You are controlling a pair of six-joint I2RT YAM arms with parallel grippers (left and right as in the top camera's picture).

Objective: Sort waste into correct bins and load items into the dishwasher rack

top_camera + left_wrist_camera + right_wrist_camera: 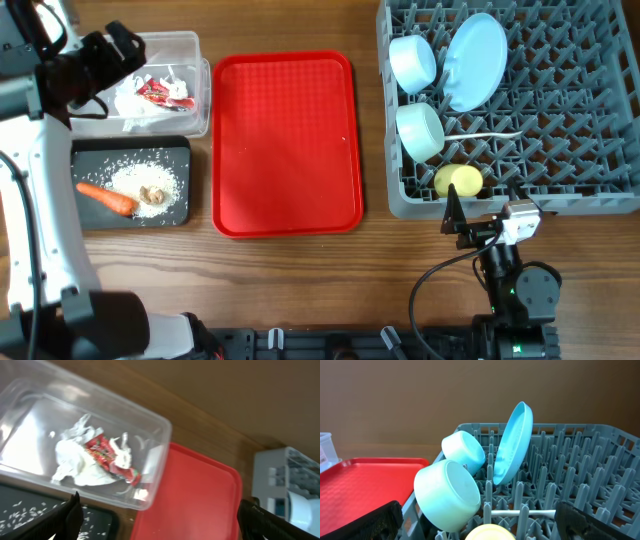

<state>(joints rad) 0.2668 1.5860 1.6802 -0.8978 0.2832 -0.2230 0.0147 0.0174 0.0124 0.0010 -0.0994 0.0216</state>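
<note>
Sorting looks finished: the red wrapper (102, 452) and tissue (75, 462) lie in the clear tub (190, 45) at far left, and the carrot (105, 198) and rice (150, 175) on the black tray (90, 150). The left gripper (160, 500), fingers spread and empty, should rise straight off the tub. The right gripper (477, 507), likewise spread, should back away from the grey rack (600, 150) without nudging the yellow cup (458, 180).

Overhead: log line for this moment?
left gripper open above clear tub | right gripper open facing rack | wrapper, tissue in tub | carrot, rice in black tray | plate, blue bowl, green bowl, cup, spoon in rack
</note>
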